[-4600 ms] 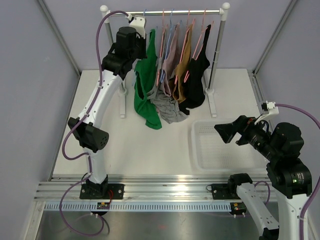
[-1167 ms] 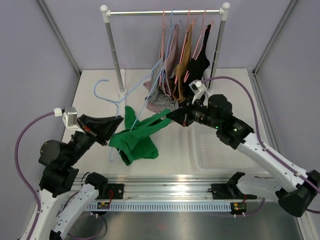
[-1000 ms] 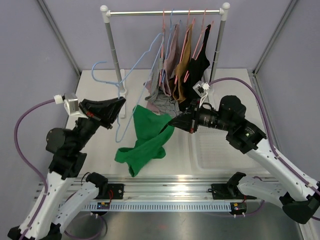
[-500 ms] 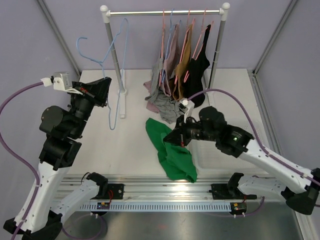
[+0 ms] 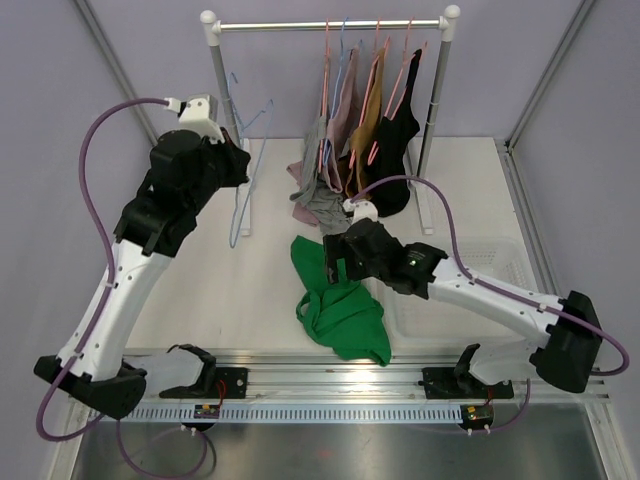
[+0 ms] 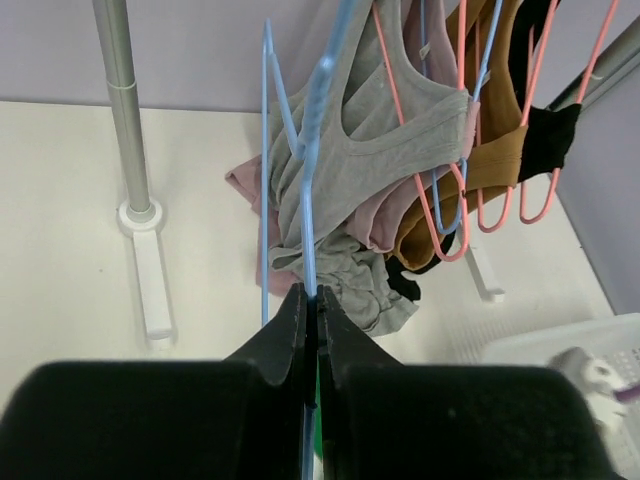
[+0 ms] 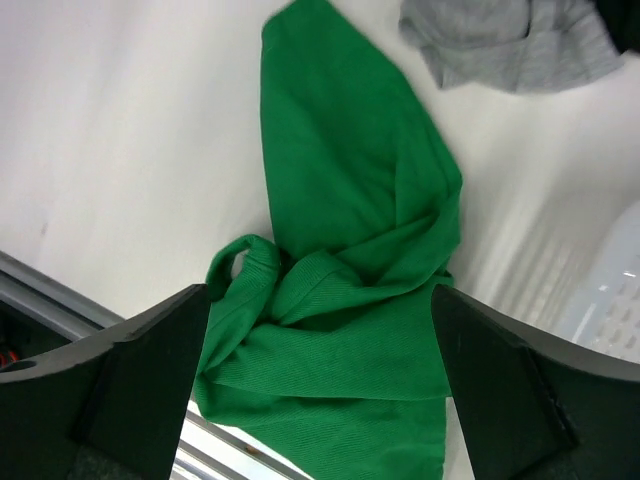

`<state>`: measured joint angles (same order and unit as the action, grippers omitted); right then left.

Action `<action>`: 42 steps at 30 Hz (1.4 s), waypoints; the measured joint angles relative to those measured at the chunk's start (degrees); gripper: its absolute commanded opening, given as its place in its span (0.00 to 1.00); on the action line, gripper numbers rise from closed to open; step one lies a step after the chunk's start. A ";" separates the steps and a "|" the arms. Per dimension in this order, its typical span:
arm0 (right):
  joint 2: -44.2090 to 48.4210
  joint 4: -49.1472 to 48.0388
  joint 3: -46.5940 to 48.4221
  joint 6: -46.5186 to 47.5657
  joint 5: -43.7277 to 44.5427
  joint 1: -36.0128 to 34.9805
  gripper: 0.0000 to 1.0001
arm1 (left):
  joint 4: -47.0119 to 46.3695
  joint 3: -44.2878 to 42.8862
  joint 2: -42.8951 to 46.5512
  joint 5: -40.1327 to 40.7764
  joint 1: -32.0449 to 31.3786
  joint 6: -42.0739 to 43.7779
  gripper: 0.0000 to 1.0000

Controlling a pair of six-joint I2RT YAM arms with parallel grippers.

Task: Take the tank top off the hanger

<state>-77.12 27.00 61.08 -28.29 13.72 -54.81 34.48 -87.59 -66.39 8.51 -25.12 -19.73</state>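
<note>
The green tank top lies crumpled on the table near the front rail, free of the hanger. It fills the right wrist view. My right gripper hovers just above it, open and empty. My left gripper is raised beside the rack's left pole and is shut on the bare light-blue hanger. In the left wrist view the hanger wire runs up from between the closed fingers.
A clothes rack stands at the back with several garments on pink and blue hangers; grey cloth droops to the table. A white basket sits at the right. A metal rail runs along the front edge.
My left arm lifted the bare hanger up and back toward the rack's left pole. My right gripper let go of the tank top, which now lies bunched on the table.
</note>
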 measured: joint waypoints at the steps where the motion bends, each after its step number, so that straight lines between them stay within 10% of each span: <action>1: 1.46 0.35 0.13 0.00 0.92 -0.04 1.00 | 0.63 -1.57 -1.36 0.09 0.00 0.28 0.00; 15: 24.55 -0.59 -5.88 0.11 -2.91 -0.17 1.00 | 5.07 -40.11 -29.75 -1.31 6.64 3.76 0.00; 25: 26.23 -0.59 -10.12 0.02 -7.30 -0.22 0.99 | 5.92 -48.52 -44.09 -3.30 8.24 6.88 0.02; 34: 17.14 -0.44 -9.33 2.14 -10.40 -0.24 0.99 | 6.84 -48.74 -44.76 -3.85 8.63 7.76 0.67; 36: 12.15 0.66 -7.76 3.17 -10.34 -0.28 1.00 | 7.45 -48.65 -43.87 -3.82 8.63 8.15 0.99; 42: -0.90 2.86 -3.32 6.05 -9.81 -1.18 1.00 | 8.96 -41.79 -32.68 -3.52 8.63 7.15 0.99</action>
<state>-78.02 29.87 57.76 -22.24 3.90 -55.99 43.44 -129.38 -99.07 4.99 -16.49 -12.58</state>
